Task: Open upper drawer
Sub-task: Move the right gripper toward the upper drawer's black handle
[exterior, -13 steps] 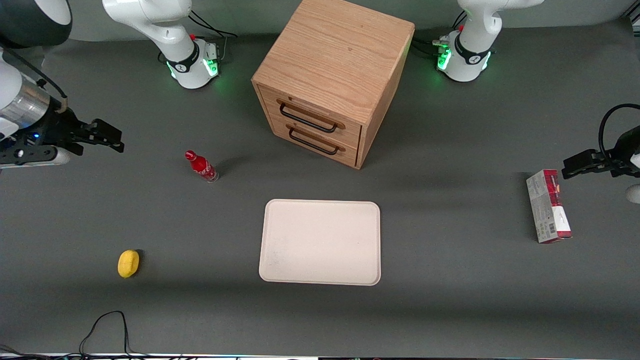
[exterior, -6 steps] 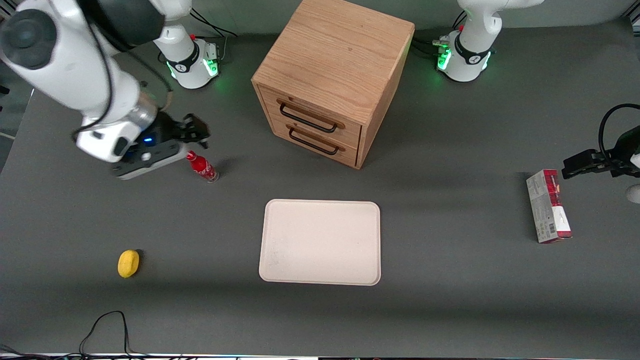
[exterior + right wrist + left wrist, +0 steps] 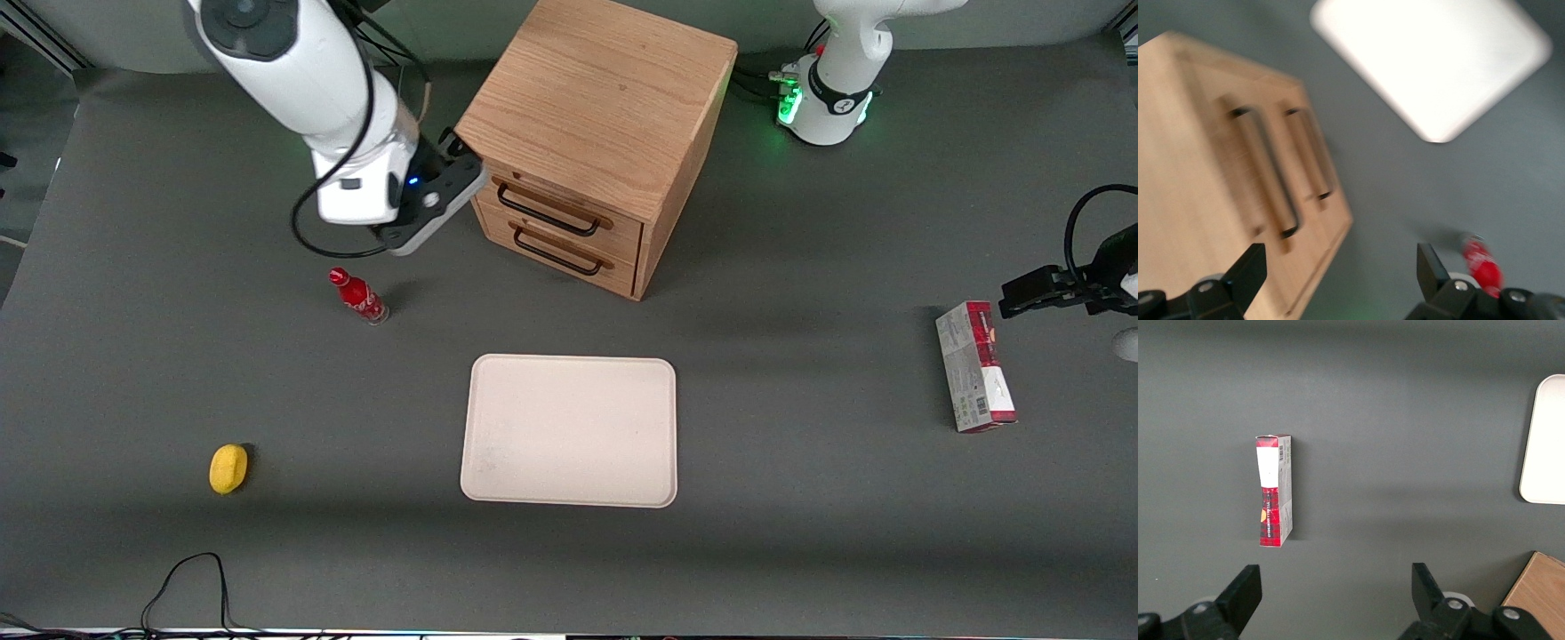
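Note:
The wooden cabinet (image 3: pixel 605 89) stands toward the back of the table. Its upper drawer (image 3: pixel 613 229) is shut, with a thin black handle (image 3: pixel 544 211). The lower drawer (image 3: pixel 613 271) under it is shut too. My right gripper (image 3: pixel 460 153) is open and empty, in the air at the cabinet's front corner toward the working arm's end, well above the upper drawer and touching nothing. In the right wrist view the open gripper (image 3: pixel 1338 260) frames the cabinet's lower edge, with the upper drawer's handle (image 3: pixel 1271 180) and the lower handle (image 3: pixel 1313 160) ahead.
A red bottle (image 3: pixel 358 296) stands on the table nearer the front camera than the gripper. A cream tray (image 3: pixel 569 431) lies in front of the cabinet. A yellow lemon (image 3: pixel 228 468) lies toward the working arm's end. A red-and-white box (image 3: pixel 974 366) lies toward the parked arm's end.
My right arm has swung from the working arm's end of the table, past the red bottle, up to the cabinet's front corner. The drawers have not moved.

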`<action>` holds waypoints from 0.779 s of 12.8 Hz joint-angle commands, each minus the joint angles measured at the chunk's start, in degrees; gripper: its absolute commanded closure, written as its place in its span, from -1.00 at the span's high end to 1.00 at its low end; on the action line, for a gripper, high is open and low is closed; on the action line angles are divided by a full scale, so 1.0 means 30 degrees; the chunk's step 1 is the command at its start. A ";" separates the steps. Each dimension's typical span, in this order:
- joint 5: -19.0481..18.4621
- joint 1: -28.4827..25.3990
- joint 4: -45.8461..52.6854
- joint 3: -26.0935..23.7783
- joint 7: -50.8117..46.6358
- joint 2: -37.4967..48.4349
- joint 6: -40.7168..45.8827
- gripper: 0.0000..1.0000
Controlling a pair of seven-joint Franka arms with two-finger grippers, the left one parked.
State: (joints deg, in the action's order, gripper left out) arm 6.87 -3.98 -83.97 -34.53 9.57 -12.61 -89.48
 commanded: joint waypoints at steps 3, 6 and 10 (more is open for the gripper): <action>0.1578 0.0185 0.0364 -0.0878 0.5073 -0.3115 0.0619 1.00; 0.1549 -0.0194 -0.0074 -0.1059 0.4985 -0.3851 -0.0432 1.00; 0.1374 -0.0576 -0.1567 -0.1059 0.4985 -0.3911 -0.2686 1.00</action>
State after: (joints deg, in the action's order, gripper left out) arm 10.17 -5.28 -86.44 -37.59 23.33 -24.87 -94.44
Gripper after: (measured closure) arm 0.000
